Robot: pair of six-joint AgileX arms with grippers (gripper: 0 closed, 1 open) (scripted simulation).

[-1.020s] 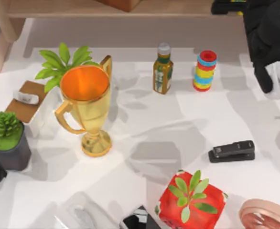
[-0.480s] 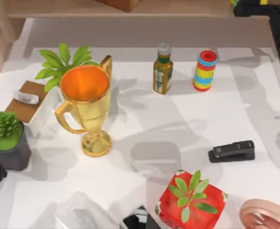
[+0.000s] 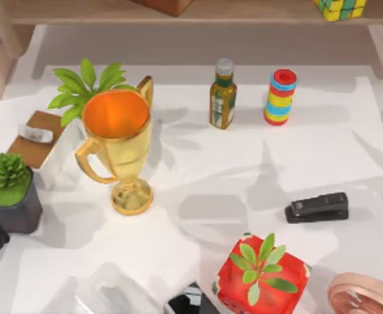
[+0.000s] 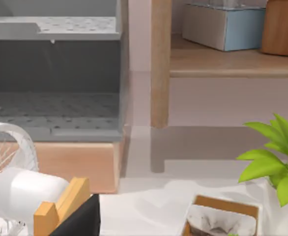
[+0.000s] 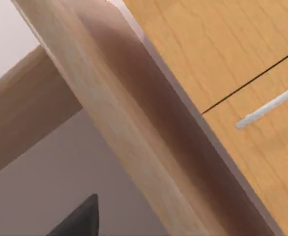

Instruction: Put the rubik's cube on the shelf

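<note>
The rubik's cube [image 3: 338,8], with yellow and green squares, rests on the shelf [image 3: 178,13] at the top view's far right end, and nothing is touching it. The shelf is a long light-brown board across the back of the table. Its board [image 4: 232,61] and a pale upright support [image 4: 161,64] also appear in the left wrist view. The right wrist view looks closely at a pale wooden support [image 5: 109,113], with a dark tip of my right gripper [image 5: 80,221] at the picture's edge.
On the white table stand a gold trophy [image 3: 116,150], a bottle [image 3: 223,95], a striped cylinder [image 3: 281,97], a black stapler [image 3: 317,207], a red planter [image 3: 262,275] and a potted succulent [image 3: 12,193]. A grey rack [image 4: 53,73] stands beside the shelf.
The right arm's dark bulk at the top right has drawn back out of the top view. The rubik's cube now sits uncovered on the shelf. Nothing on the table moved.
</note>
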